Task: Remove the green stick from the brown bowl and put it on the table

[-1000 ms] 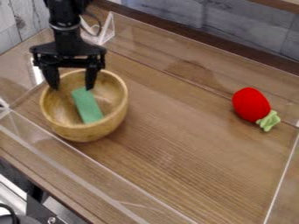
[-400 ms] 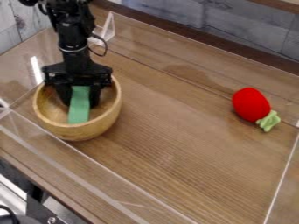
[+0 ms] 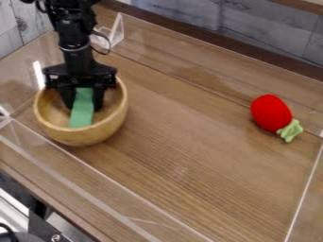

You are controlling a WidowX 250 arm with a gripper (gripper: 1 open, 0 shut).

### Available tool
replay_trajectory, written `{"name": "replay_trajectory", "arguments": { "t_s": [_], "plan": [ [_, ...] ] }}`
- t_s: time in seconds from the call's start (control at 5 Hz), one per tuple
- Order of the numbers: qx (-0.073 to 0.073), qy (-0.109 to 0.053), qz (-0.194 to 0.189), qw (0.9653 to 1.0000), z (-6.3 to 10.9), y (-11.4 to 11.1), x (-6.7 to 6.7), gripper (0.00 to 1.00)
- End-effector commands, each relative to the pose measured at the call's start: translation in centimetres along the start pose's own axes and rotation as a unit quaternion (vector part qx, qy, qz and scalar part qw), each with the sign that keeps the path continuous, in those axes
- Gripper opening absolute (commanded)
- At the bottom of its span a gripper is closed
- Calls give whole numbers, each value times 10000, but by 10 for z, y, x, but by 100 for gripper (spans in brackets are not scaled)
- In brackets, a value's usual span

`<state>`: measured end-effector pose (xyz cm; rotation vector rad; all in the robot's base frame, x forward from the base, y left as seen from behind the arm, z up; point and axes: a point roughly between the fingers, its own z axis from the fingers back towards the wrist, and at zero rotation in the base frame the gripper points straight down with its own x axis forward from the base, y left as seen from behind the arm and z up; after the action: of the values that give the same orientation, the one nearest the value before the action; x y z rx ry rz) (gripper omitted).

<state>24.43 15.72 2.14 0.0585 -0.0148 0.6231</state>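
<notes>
**Green stick gripped inside the brown bowl**

Between the two black fingers (image 3: 66, 95) of the gripper (image 3: 81, 96), the upper end of the green stick (image 3: 82, 111) is seen, and the jaws are drawn in narrow against it, so the stick is taken to be clamped. Below the jaws the rest of the flat green block is laid sloping down the inner wall toward the near rim, its lower end resting inside the bowl. Whether the stick has been lifted clear of the bowl's floor cannot be told.

Around the jaws on every side the thick rim of the brown bowl (image 3: 51, 126) is found; the fingertips are lowered within it, beneath the level of the rim. The gripper is pointed straight down, and the black arm is carried upward from it toward the top edge of the view.

Under the bowl the wood-grain table (image 3: 190, 161) is spread out. Well apart from the jaws, far across the tabletop toward the right edge of the view, a red strawberry toy (image 3: 269, 111) is lying with its small pale-green leaf turned to the lower right. Clear acrylic walls (image 3: 303, 203) are set along the table's edges, one of them just behind the gripper.
</notes>
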Motion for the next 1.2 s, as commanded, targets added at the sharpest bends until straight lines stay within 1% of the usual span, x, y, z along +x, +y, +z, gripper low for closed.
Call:
{"name": "replay_trajectory", "arguments": {
  "t_s": [0.0,0.2,0.4,0.8,1.0],
  "plan": [
    [26,132,209,9997,-6,22,4,0],
    [33,201,-100,9997,-3,22,-10,0],
    [24,268,-339,9991,2,20,-24,0],
    [-52,416,-549,9976,-2,6,-2,0],
    [-94,488,-414,9979,2,10,-6,0]
  ]
}}
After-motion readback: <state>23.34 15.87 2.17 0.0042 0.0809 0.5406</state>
